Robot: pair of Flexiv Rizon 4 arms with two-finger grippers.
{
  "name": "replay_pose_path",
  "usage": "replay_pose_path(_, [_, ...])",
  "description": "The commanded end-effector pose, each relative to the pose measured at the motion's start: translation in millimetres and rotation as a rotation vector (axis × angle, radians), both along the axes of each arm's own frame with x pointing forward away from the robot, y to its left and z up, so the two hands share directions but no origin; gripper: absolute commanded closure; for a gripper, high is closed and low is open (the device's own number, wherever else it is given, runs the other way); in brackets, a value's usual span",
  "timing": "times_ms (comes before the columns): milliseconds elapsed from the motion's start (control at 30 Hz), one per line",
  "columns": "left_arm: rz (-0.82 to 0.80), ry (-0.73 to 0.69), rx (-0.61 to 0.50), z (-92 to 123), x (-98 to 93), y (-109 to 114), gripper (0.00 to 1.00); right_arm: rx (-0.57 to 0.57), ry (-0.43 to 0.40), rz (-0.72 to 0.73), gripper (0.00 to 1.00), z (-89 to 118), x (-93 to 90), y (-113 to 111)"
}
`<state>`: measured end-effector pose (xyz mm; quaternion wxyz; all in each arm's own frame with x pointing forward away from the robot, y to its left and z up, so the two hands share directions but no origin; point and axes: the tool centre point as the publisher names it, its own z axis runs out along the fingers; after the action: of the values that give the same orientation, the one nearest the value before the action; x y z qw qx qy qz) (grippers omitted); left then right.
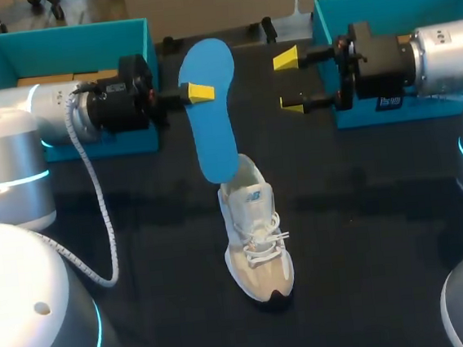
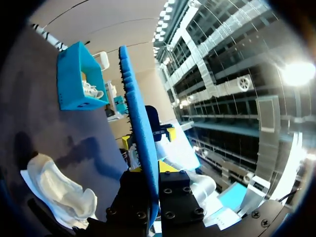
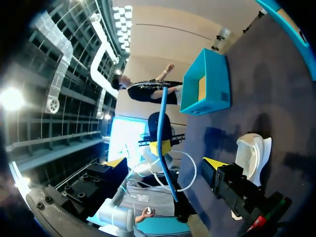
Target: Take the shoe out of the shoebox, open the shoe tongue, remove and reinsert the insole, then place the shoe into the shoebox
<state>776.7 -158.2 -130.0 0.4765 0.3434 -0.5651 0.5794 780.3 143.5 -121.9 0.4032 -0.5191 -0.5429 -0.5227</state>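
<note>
1. left claw (image 1: 200, 92) clamped on the blue insole (image 1: 213, 114), one finger on each face; the insole runs past the claw both ways.
2. right claw (image 1: 289, 81) spread wide, holding nothing; it faces the left claw, with the insole just ahead of its tips.
3. white shoe (image 1: 256, 237) upright on the table (image 1: 369, 234), below both claws; the insole's lower end is near its heel opening.
4. teal shoebox (image 1: 63, 42) behind the left claw, second teal shoebox (image 1: 388, 7) behind the right claw.

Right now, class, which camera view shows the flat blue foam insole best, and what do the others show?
The head view: the flat blue foam insole shows its whole face, held by the left gripper, lower end by the white sneaker. The left wrist view sees the insole edge-on; the right wrist view, only a thin strip.
</note>
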Motion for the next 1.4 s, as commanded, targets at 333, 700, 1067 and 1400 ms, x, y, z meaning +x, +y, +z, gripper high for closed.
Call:
replay_pose_path(333, [-0.021, -0.387, -0.034, 15.4, 13.3, 5.5, 1.0, 0.0, 0.0, -0.001, 0.0, -0.8, 0.9, 2.5])
replay_pose_path(700, [-0.021, -0.776, -0.033, 16.1, 29.1, 7.6, 1.0, 0.0, 0.0, -0.001, 0.0, -0.8, 0.9, 2.5])
replay_pose_path(1067, [0.063, -1.175, -0.038, 14.6, 43.4, 9.0, 1.0, 0.0, 0.0, -0.001, 0.0, -0.8, 0.9, 2.5])
replay_pose_path(1400, [0.02, -1.562, -0.018, 17.2, 46.1, 1.3, 1.0, 0.0, 0.0, -0.001, 0.0, -0.8, 0.9, 2.5])
